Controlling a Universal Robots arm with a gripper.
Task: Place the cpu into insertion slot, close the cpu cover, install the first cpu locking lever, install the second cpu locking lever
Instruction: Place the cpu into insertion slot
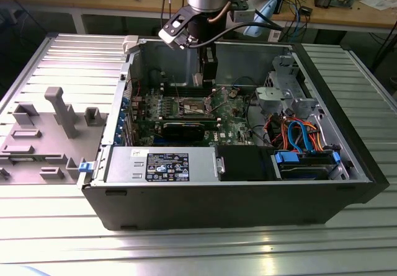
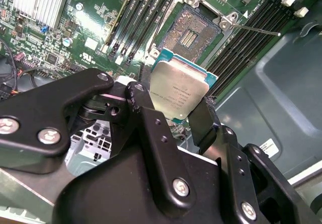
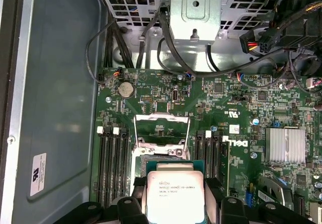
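The cpu (image 2: 178, 90), likely light, stiff and fragile underneath, is clamped by opposite edges in the gripper (image 2: 173, 108), poised near the open slot (image 2: 190, 32), cover (image 3: 162, 117) raised, upper centre of the exterior view
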